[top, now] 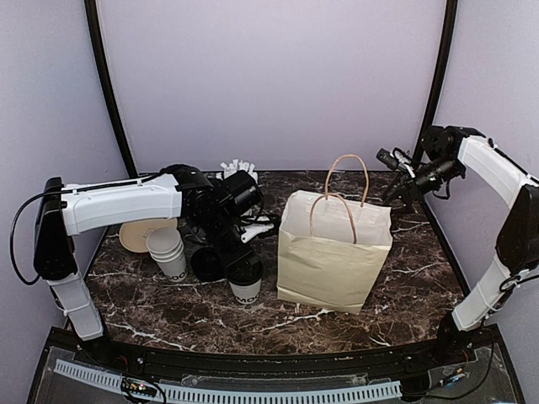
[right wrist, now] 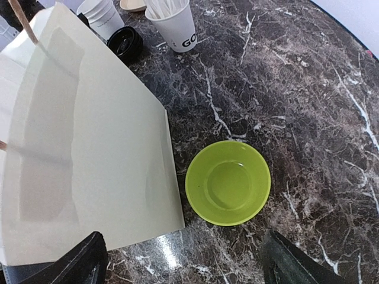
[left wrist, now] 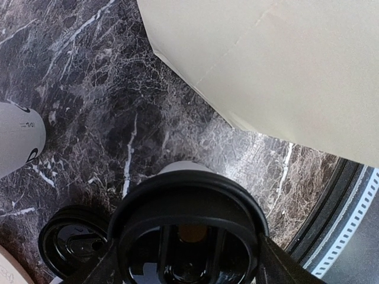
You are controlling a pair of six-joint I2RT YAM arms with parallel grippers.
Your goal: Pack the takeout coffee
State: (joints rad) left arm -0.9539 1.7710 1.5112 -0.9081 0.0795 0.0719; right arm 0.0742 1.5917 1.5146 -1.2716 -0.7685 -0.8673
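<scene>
The takeout coffee is a small white paper cup (top: 247,291) with black lettering, standing left of the paper bag (top: 335,252). A round black lid (left wrist: 186,222) sits on top of it, and only the cup's white far edge (left wrist: 185,168) shows in the left wrist view. My left gripper (top: 239,254) is directly above the cup, and its fingers close on both sides of the lid; the left wrist view shows the gripper (left wrist: 186,263). My right gripper (top: 390,172) is raised behind the bag, open and empty; the right wrist view shows it (right wrist: 186,266).
A stack of lidless white cups (top: 168,251) and spare black lids (top: 206,264) stand left of the coffee. A cup of white straws (right wrist: 174,23) is at the back. A green bowl (right wrist: 228,183) sits behind the bag. A tan disc (top: 141,232) lies at the left.
</scene>
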